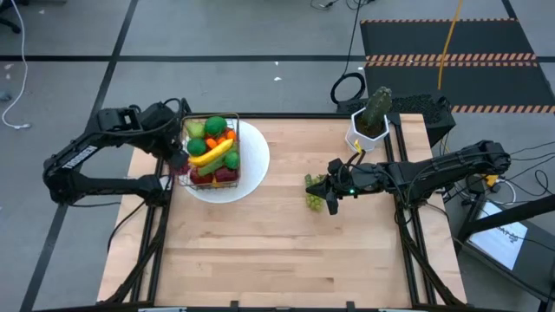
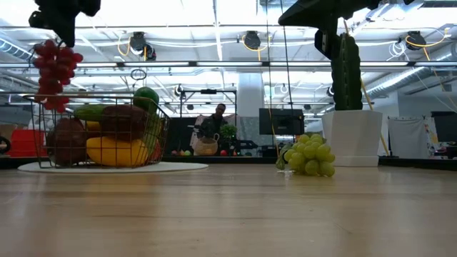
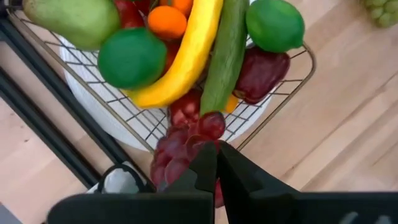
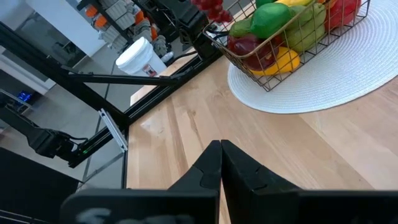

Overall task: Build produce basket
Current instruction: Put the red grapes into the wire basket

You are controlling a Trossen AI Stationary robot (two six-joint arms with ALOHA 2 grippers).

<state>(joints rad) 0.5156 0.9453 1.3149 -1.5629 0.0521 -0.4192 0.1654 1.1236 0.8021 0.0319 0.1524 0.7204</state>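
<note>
The wire basket (image 1: 212,154) stands on a round white plate (image 1: 251,173) at the table's far left. It holds a banana (image 3: 186,56), a cucumber (image 3: 227,56), limes, a pear, apples and an orange. My left gripper (image 3: 216,163) is over the basket's left edge, shut on a bunch of red grapes (image 2: 56,71). A bunch of green grapes (image 2: 310,157) lies on the table right of centre. My right gripper (image 4: 221,149) hovers above it, shut and holding nothing. My left gripper pinches the top of the red grape bunch (image 3: 208,140) between its two fingertips, coming steeply from above. The bunch hangs below the fingers, and its lower end (image 2: 57,103) is level with the basket's rim. Whether it touches the wire I cannot tell.
A green cactus in a white pot (image 1: 368,126) stands at the table's far right, behind my right arm. Bare wood (image 1: 286,260) fills the table's middle and near half. A white container (image 4: 140,56) sits on the floor off the table's left edge.
</note>
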